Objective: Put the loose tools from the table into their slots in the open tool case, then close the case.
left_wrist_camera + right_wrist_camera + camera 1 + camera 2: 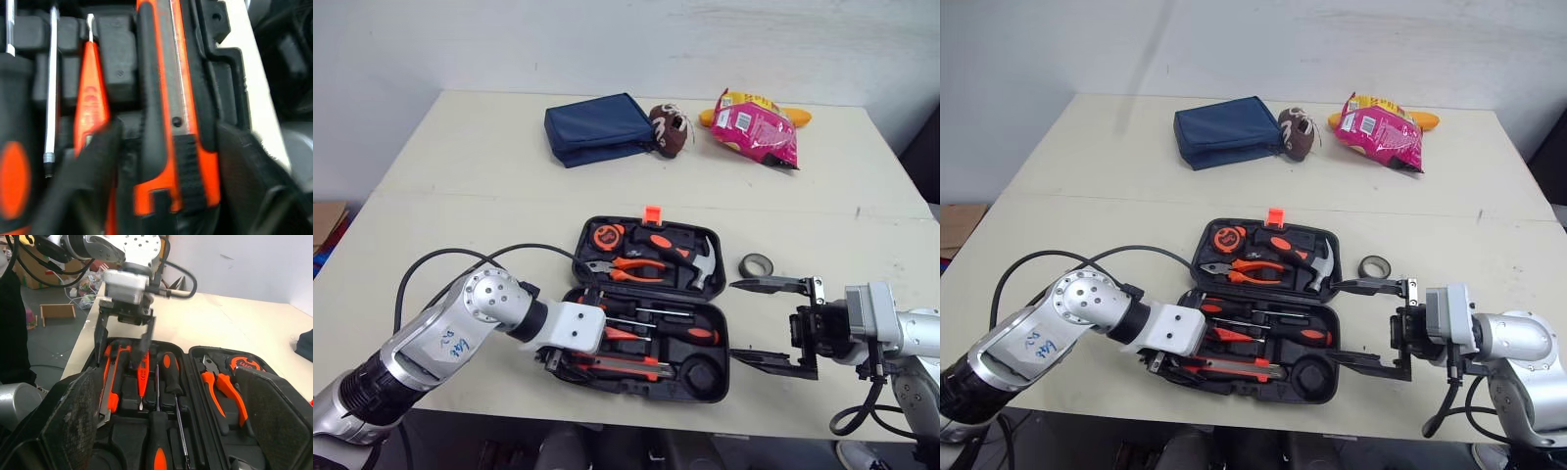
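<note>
The black tool case (722, 338) lies open near the table's front edge, holding a tape measure (606, 235), pliers (631, 269), a hammer (700, 259) and screwdrivers (675, 333). An orange-and-black utility knife (178, 98) lies in the front row of the near half. My left gripper (123, 340) hovers over that row's left end, open, one finger on each side of the knife. My right gripper (754, 321) stands wide open just right of the case, holding nothing. A roll of dark tape (757, 264) lies loose on the table beside the lid.
At the back of the table are a blue pouch (599, 128), a brown ball toy (671, 130) and a pink snack bag (756, 129). The case sits close to the table's front edge (636, 409). Bare tabletop stretches to the left of the case.
</note>
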